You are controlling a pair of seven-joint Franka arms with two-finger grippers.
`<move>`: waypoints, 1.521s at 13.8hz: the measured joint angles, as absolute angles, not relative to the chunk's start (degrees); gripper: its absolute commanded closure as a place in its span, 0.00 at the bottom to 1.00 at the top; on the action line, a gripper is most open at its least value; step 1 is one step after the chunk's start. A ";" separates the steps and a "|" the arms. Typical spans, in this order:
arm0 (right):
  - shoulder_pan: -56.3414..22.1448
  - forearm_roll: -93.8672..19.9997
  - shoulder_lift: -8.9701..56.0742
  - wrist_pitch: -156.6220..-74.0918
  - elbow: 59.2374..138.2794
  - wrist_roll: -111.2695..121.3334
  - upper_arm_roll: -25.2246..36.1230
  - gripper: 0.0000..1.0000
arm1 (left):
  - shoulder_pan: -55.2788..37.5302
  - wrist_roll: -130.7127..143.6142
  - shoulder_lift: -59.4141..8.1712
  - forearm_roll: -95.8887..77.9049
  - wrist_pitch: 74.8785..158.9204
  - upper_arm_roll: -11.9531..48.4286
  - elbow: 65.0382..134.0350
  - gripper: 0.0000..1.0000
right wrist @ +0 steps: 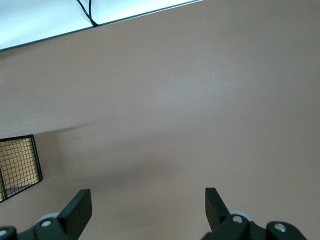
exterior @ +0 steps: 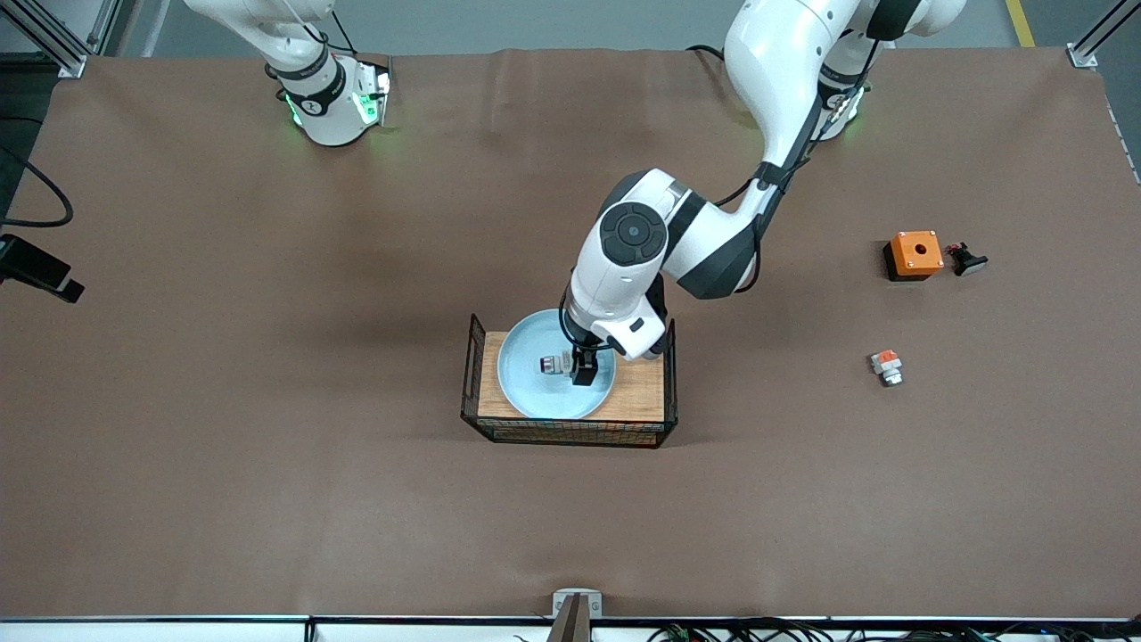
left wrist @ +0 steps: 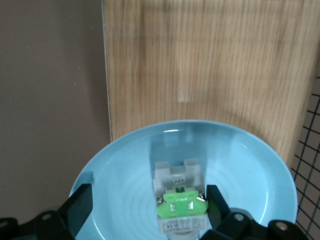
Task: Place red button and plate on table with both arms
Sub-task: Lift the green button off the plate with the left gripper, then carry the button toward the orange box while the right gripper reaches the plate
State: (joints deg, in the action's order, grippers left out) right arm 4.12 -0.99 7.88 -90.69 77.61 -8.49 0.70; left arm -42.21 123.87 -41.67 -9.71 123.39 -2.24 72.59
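Observation:
The pale blue plate [exterior: 528, 379] [left wrist: 125, 195] lies in the wooden tray with black wire ends [exterior: 644, 392] [left wrist: 200, 65] at the middle of the brown table [exterior: 267, 374]. The red button [exterior: 554, 364] [left wrist: 180, 202], a white-grey unit with a green block, lies on its side in the plate. My left gripper [exterior: 571, 365] [left wrist: 148, 195] is above the plate, open, with the unit below its fingers. In its wrist view one finger shows right beside the green block and the other well apart. My right gripper [right wrist: 147, 197] hangs open and holds nothing, over bare table far from the tray.
Toward the left arm's end of the table stand an orange box with a hole [exterior: 914, 252] and a small black part [exterior: 967, 259] beside it. A similar small unit with an orange-red block [exterior: 886, 366] lies nearer the front camera.

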 measured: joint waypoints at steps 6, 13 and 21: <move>4.12 -0.99 7.88 -90.69 77.61 -8.49 0.70 0.00 | -42.20 123.57 -41.85 -9.71 123.40 -2.32 72.59 0.15; 4.12 -0.99 7.88 -90.69 77.61 -8.49 0.70 0.00 | -42.20 123.48 -41.87 -9.71 123.40 -2.33 72.39 1.00; 4.05 -1.02 7.88 -90.65 77.62 -8.51 0.52 0.01 | -41.87 118.85 -38.07 -9.71 112.40 -2.37 70.40 1.00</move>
State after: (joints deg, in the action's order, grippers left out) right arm 4.05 -1.02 7.88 -90.65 77.62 -8.51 0.52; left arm -41.87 118.85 -38.07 -9.71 112.40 -2.37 70.40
